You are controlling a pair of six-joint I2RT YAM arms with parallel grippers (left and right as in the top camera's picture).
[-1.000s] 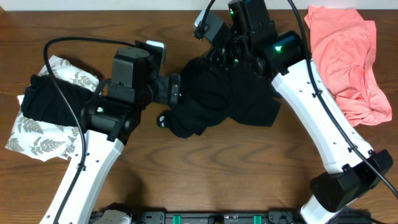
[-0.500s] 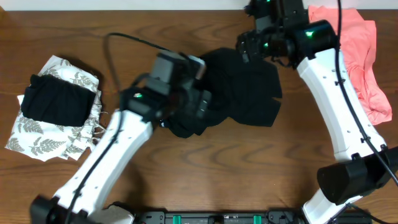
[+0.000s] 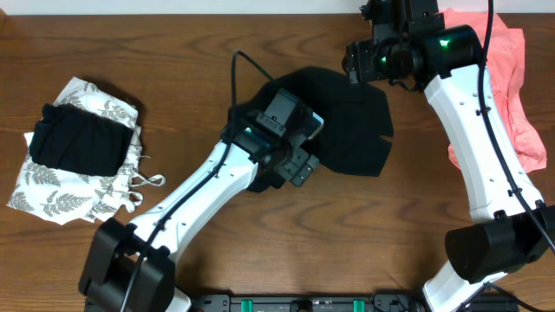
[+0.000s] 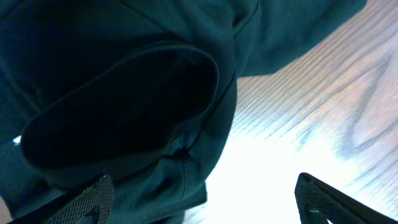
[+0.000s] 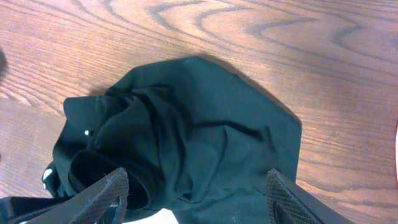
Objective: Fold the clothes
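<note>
The black shirt (image 3: 351, 130) lies crumpled at mid table, partly spread toward the right. My left gripper (image 3: 299, 166) hovers low over its lower-left bunched part. In the left wrist view it (image 4: 202, 205) is wide open and empty, with a sleeve opening of the shirt (image 4: 124, 118) just ahead of it. My right gripper (image 3: 357, 65) is above the shirt's far edge. In the right wrist view it (image 5: 199, 202) is open and empty over the shirt (image 5: 186, 143).
A salmon-pink garment (image 3: 494, 78) lies heaped at the back right, partly under the right arm. At the left, a folded black garment (image 3: 78, 143) rests on a white leaf-printed one (image 3: 61, 195). Bare wood (image 3: 347, 243) lies in front.
My left arm has swung right, from the black shirt's left edge to further over it. My right gripper has moved right and back, off the shirt's top. The shirt lies as it did before.
</note>
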